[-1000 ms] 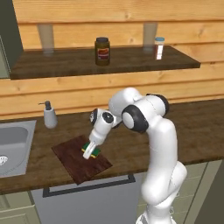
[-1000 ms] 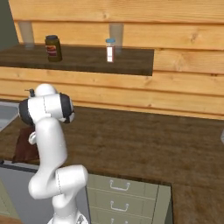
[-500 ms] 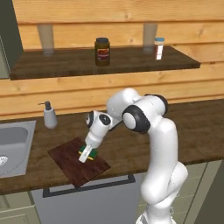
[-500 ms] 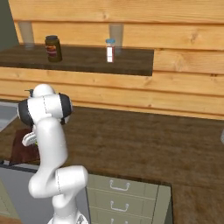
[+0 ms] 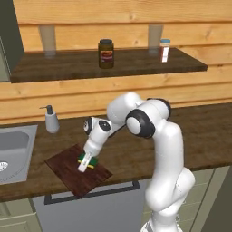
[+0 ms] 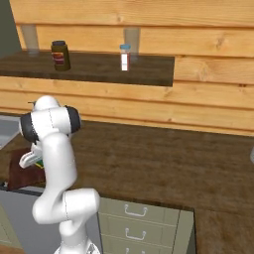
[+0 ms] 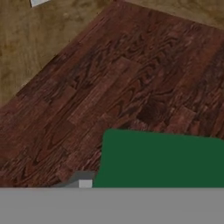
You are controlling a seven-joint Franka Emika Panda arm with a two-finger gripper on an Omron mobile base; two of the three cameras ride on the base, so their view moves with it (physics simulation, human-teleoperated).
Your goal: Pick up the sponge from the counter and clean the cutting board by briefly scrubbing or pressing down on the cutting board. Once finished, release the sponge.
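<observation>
Clamping the sponge (image 5: pixel 89 161), the gripper (image 5: pixel 85 164) seemingly presses it near the cutting board's back right edge.

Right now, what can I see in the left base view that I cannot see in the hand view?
Left base view alone: the gripper with the arm above it, the sink, the soap dispenser, and the shelf with a dark jar and a small bottle. Hand view alone: the board's wood grain up close. Both: the sponge lying on the cutting board, and the counter.
</observation>
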